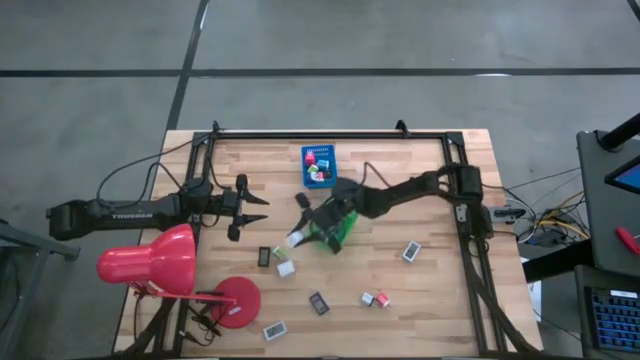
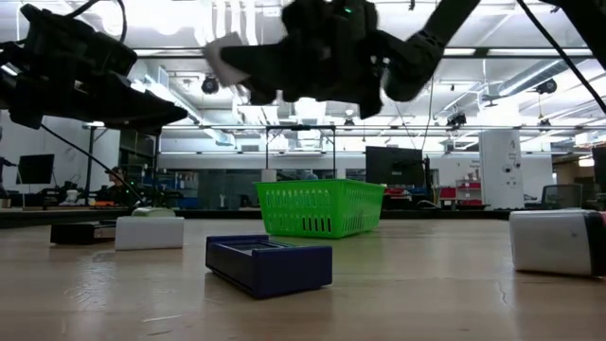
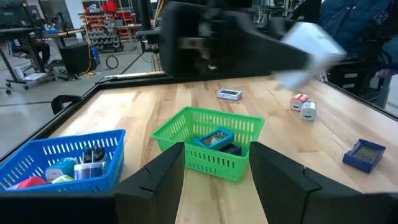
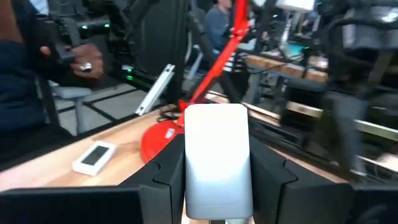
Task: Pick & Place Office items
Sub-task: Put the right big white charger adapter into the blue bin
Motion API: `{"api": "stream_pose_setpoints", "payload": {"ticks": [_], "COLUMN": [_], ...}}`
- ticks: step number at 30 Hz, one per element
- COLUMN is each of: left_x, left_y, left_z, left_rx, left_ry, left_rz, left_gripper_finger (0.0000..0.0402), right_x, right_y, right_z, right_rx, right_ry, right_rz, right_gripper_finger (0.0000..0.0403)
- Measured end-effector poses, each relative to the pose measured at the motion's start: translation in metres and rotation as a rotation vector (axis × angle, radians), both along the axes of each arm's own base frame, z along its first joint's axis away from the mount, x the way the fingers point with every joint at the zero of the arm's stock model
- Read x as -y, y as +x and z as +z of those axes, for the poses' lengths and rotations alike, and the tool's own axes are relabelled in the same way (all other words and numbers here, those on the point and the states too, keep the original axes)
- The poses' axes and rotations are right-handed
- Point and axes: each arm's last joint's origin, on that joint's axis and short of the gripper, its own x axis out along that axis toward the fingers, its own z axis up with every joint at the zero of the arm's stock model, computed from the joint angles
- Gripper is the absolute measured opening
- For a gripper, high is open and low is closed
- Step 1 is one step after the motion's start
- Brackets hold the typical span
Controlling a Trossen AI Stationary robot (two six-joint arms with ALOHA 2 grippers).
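Note:
My right gripper [image 1: 303, 235] reaches across the table's middle, beside the green tray [image 1: 337, 229], and is shut on a white office item [image 4: 216, 158]. That item also shows in the high view [image 1: 296, 239]. The green tray [image 3: 208, 140] holds a teal piece and a dark one. A blue tray [image 1: 319, 165] behind it holds several small pieces. My left gripper [image 1: 258, 210] waits open at the table's left, pointing at the trays. Loose office items lie on the wood in front, such as a white one [image 1: 286, 267] and a dark one [image 1: 319, 303]. My right gripper pinches the white item by two opposite sides [image 4: 186, 168] between its two fingers. The fingers lie about level and point toward the table's left and near side. The item is lifted clear of the table, sticking out past the fingertips [image 3: 308, 43].
A red desk lamp [image 1: 165, 260] stands at the near left, its round base [image 1: 235, 300] close to a white piece [image 1: 274, 329]. More pieces lie at the right [image 1: 411, 251] and near middle [image 1: 375, 299]. A black frame [image 1: 330, 135] borders the table.

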Motion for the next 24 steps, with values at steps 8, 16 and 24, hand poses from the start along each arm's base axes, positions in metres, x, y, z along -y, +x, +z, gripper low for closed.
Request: {"api": "stream_pose_setpoints", "payload": {"ticks": [8,16,24], "left_x": [-0.001,-0.003,-0.007], "left_y": [0.001,0.003,0.006], "left_z": [0.003,0.011,0.012], "left_rx": [0.026,0.111,0.144], "left_ry": [-0.016,-0.033,-0.034], "left_rz": [0.02,0.1,0.199], "left_gripper_finger": [0.0184,0.0184,0.0184], "right_x": [0.04,0.067,0.08], "right_y": [-0.041,-0.055,-0.057], "right_z": [0.005,0.003,-0.001], "right_rx": [0.064,0.088,0.074], "right_ry": [0.008,0.032,0.026], "right_rz": [-0.154,-0.366,-0.617], "right_gripper_finger": [0.0111,0.0111,0.0111]}}
